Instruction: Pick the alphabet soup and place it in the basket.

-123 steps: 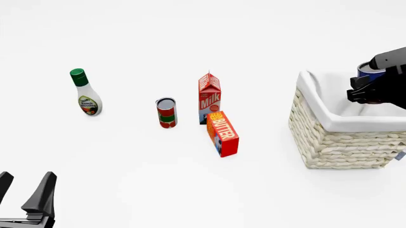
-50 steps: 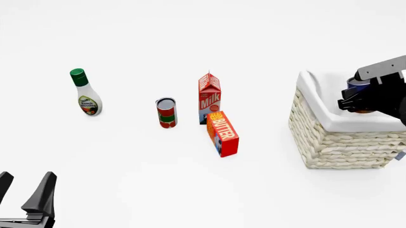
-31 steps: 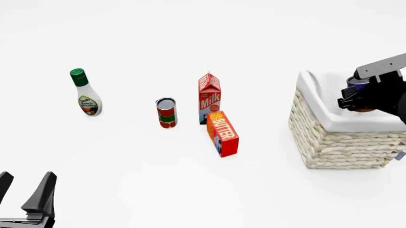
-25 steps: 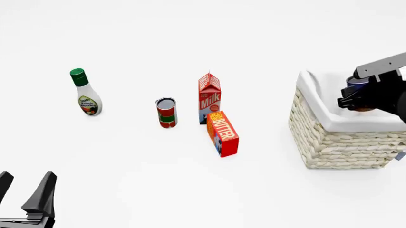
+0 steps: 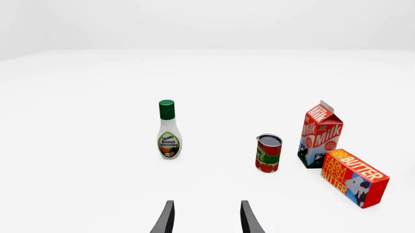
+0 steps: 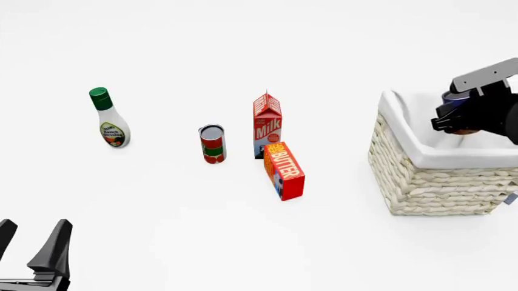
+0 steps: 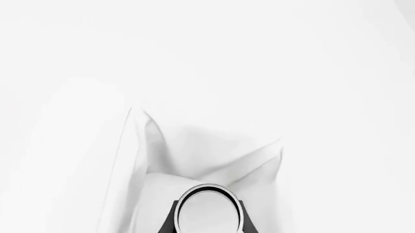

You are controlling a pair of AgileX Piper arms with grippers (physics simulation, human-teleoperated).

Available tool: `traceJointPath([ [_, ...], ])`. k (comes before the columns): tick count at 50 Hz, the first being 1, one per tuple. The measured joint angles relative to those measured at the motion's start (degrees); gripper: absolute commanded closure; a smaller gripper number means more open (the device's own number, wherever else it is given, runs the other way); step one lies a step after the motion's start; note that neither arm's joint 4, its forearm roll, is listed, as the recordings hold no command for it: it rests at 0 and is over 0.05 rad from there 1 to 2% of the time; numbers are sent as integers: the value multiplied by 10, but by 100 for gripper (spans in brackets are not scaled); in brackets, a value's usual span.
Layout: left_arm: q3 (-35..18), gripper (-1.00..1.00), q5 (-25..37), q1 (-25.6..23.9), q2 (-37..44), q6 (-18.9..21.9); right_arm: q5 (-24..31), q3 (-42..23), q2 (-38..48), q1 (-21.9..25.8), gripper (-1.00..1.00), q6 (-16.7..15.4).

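On the plain white table point(image 6: 242, 242), the right gripper point(image 6: 465, 118) clamps the alphabet soup point(image 6: 453, 97) upright, top up, over the basket point(image 6: 429, 176). The left gripper point(image 6: 33, 248) rests with jaws apart.

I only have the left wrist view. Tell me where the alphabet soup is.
Observer: Outside your view. In the front view the alphabet soup sits in the right gripper, over the basket.
Operator: Confirm the grip.
Observer: The right wrist view shows a dark finger on each side of the can's silvery top, so it looks shut on it.
Operator: Say what lies under the can.
Observer: The basket's white cloth lining, seen from above.
Operator: Report my left gripper.
Observer: The left gripper is open, low at the table's near left, far from the basket.
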Motion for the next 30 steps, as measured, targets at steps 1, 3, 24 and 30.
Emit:
traceJointPath([
  [1, 0, -100, 0, 0, 0, 0, 0, -2, 2, 0, 100, -1],
  [3, 0, -100, 0, 0, 0, 0, 1, -6, 5, -1, 100, -3],
  [24, 0, -100, 0, 0, 0, 0, -1, -31, 46, -5, 100, -19],
  [30, 0, -100, 0, 0, 0, 0, -5, -33, 57, -4, 100, -20],
])
